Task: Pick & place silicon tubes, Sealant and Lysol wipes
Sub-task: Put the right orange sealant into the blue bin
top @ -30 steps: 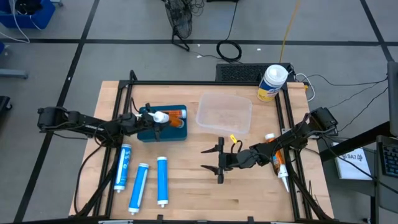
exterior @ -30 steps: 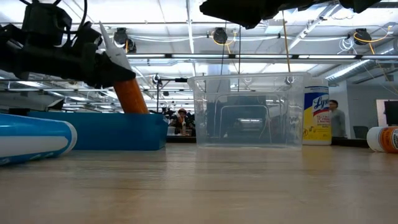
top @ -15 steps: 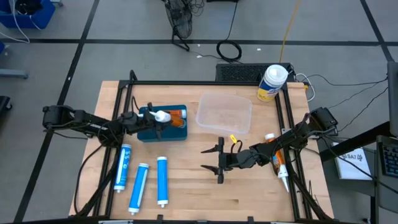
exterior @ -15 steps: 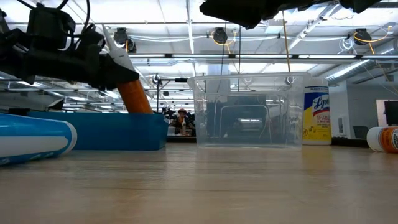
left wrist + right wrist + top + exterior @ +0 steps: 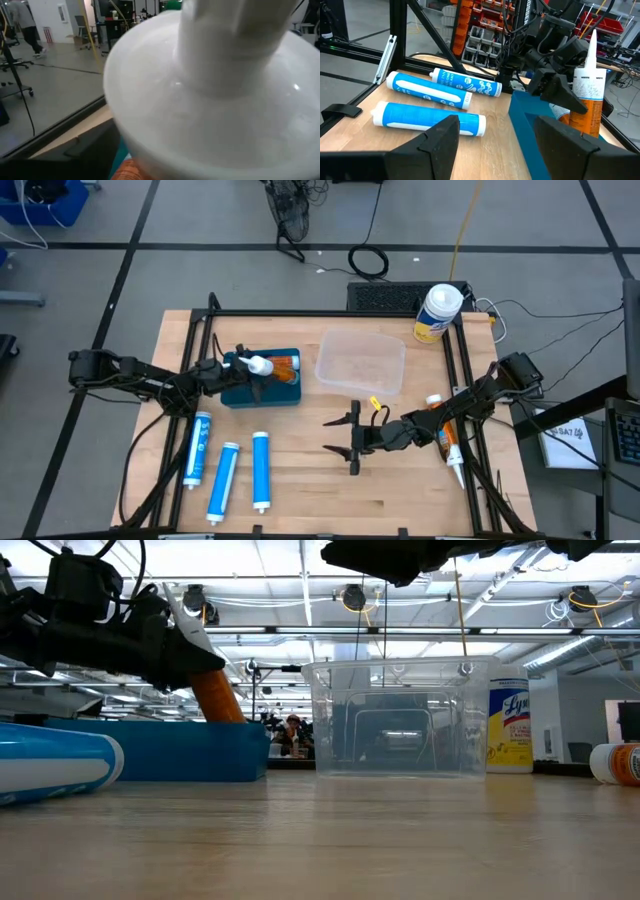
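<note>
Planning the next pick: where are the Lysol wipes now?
In the high view the Lysol wipes stand upright at the table's far right corner, just beyond the clear plastic bin, away from both grippers.

The left pincer (image 5: 243, 367) has tipped its orange sealant tube (image 5: 282, 364) more upright inside the blue bin (image 5: 262, 393).

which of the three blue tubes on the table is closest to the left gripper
The leftmost blue tube, lying just below the left gripper; the other two blue tubes lie farther right.
</note>
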`<state>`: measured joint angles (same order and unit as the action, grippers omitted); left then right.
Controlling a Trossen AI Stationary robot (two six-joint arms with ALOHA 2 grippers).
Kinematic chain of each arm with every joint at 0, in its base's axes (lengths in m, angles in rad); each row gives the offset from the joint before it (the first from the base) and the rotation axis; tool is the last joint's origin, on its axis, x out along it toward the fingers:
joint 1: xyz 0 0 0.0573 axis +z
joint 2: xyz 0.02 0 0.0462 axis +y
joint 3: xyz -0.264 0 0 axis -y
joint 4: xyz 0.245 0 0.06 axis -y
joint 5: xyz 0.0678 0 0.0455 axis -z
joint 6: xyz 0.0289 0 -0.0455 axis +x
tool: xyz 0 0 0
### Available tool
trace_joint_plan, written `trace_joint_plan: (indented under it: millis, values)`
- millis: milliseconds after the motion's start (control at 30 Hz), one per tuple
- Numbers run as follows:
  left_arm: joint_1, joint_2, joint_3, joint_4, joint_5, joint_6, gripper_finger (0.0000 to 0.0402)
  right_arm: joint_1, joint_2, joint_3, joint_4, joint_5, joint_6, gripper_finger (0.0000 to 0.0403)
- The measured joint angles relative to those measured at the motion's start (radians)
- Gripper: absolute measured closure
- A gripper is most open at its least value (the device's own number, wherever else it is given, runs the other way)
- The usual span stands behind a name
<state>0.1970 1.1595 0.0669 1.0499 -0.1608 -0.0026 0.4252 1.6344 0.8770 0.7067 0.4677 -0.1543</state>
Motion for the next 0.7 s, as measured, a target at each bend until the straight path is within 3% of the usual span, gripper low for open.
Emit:
trace_joint_plan:
  millis: [467, 700]
  values:
    - [0.0, 0.0, -0.001, 0.001, 0.001, -0.003, 0.0059, 0.0, 0.0, 0.0, -0.008, 0.0, 0.0, 0.0165]
    - [0.0, -0.001, -0.001, 0.002, 0.005, -0.012, 0.0056, 0.0, 0.0, 0.0, -0.008, 0.0, 0.0, 0.0165]
